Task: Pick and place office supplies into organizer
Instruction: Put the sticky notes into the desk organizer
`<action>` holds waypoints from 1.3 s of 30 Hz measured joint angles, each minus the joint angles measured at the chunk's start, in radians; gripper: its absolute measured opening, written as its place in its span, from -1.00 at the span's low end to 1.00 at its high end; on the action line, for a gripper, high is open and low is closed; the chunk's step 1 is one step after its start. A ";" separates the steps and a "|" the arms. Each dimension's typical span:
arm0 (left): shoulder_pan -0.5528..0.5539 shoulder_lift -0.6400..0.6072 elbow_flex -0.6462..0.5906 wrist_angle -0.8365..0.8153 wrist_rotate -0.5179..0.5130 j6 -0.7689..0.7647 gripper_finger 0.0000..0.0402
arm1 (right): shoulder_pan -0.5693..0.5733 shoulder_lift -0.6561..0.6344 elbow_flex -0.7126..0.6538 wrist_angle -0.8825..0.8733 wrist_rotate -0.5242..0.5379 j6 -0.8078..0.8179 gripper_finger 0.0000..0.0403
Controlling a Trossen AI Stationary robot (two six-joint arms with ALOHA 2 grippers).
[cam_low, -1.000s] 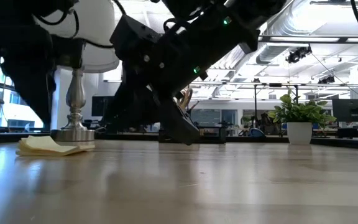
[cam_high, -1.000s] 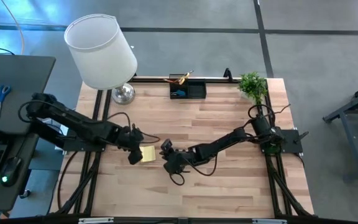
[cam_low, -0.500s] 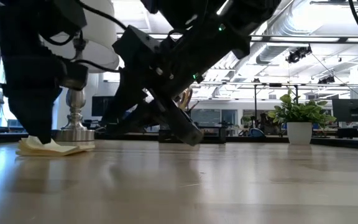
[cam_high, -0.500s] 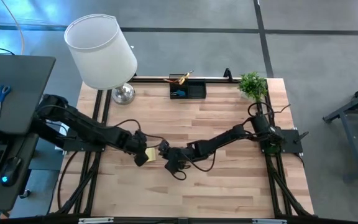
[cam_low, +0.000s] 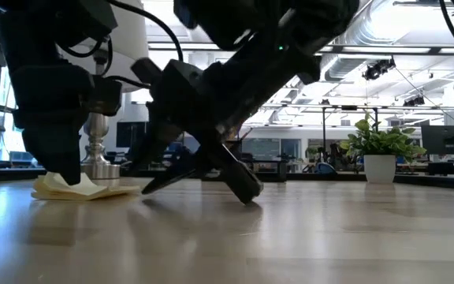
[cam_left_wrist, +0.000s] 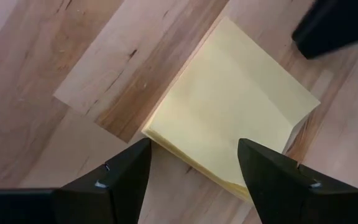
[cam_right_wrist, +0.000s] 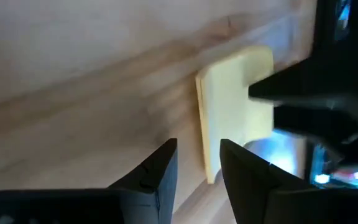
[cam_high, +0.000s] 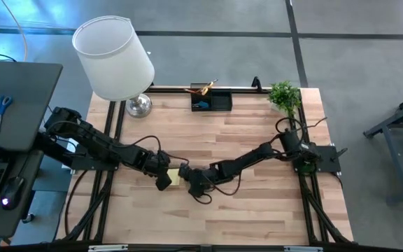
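Note:
The yellow sticky-note pad [cam_high: 176, 179] lies flat on the wooden table near its middle. My left gripper [cam_high: 163, 180] points steeply down at the pad's left side, open, with the pad's edge [cam_left_wrist: 191, 155] between its fingers. My right gripper [cam_high: 187, 175] reaches in low from the right, open, with its fingers [cam_right_wrist: 160, 177] just short of the pad [cam_right_wrist: 229, 118]. The black organizer [cam_high: 211, 102] stands at the table's far edge with orange-handled scissors [cam_high: 203, 89] sticking up out of it. My left gripper comes at the pad from above. One finger [cam_left_wrist: 272, 177] stands over the pad's edge and the other [cam_left_wrist: 126, 180] stands on the wood beside the pad's corner. In the low view the fingers [cam_low: 57, 162] reach down to the pad [cam_low: 93, 188], which lies on the table.
A lamp with a white shade [cam_high: 114, 59] stands at the far left corner and a small green plant [cam_high: 285, 94] at the far right. Bare wood lies along the near half of the table [cam_high: 257, 217]. A dark side desk [cam_high: 5, 105] stands to the left.
My left gripper has come down and toward the table's right and near edges, onto the pad. The pad has slid a little toward the right. My right gripper has rolled about its own line and sunk slightly toward the table beside the pad.

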 joint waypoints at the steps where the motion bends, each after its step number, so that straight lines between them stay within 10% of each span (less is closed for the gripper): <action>1: 0.000 0.000 0.000 0.002 -0.003 0.000 0.16 | 0.005 0.006 0.000 0.006 0.015 -0.026 -0.43; 29: -0.032 0.006 -0.002 0.096 -0.068 0.034 0.15 | 0.013 0.024 0.063 -0.081 -0.053 -0.077 -0.43; 39: -0.051 0.006 -0.002 0.057 -0.092 0.006 -0.30 | 0.010 0.027 0.063 -0.050 -0.102 -0.122 -0.43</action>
